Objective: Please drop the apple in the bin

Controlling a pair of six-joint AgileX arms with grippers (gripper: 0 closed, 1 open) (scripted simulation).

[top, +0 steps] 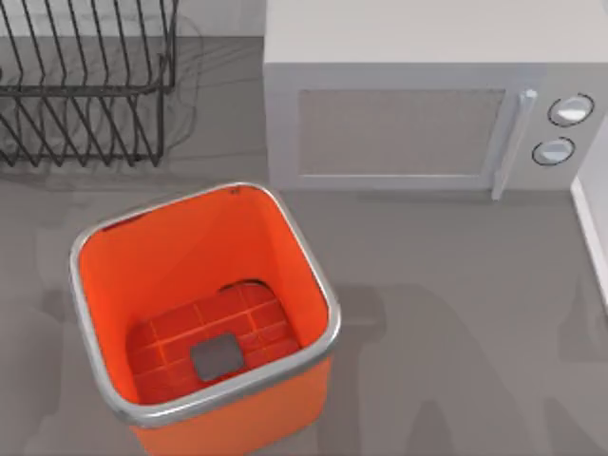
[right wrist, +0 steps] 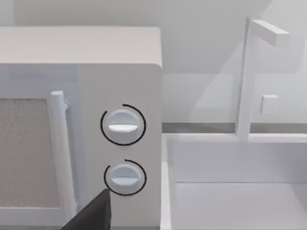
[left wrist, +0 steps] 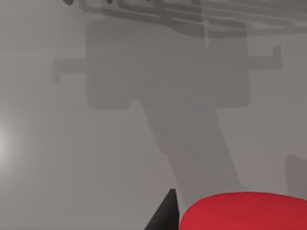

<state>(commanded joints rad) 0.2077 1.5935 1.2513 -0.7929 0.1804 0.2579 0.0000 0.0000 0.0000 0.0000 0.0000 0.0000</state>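
On the grey bench, the orange bin (top: 204,304) stands near the front left corner, while the apple (left wrist: 244,211) sits beside the left gripper's finger (left wrist: 165,215), grip unclear.

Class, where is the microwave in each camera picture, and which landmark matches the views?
Top view: the microwave fills the upper middle and right.
Right wrist view: its control panel and door edge, seen close and front on.
Left wrist view: this looks at bare table past the apple.
Shared landmark: the two round dials beside the handle.
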